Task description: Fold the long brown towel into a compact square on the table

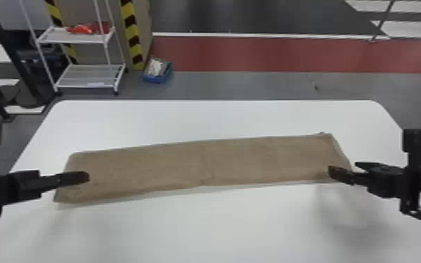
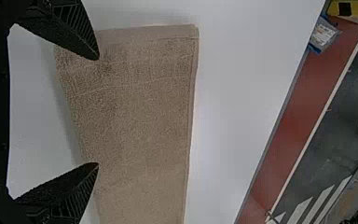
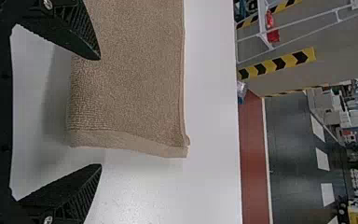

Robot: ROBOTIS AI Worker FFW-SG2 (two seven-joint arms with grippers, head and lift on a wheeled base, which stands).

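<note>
Brown towel (image 1: 202, 164), apparently awaiting crosswise folding; left gripper (image 2: 97, 112) and right gripper (image 3: 100, 112), wide open, empty, should next pinch an end.

Head view looks down on the table (image 1: 199, 227); wrist views sit closer.

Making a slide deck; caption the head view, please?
Long brown towel lying across the white table, left gripper and right gripper near its ends.

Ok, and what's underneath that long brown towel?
The brown towel lies on the white table, whose surface shows around it. The part directly beneath is covered, so I can't tell whether anything else is there.
</note>
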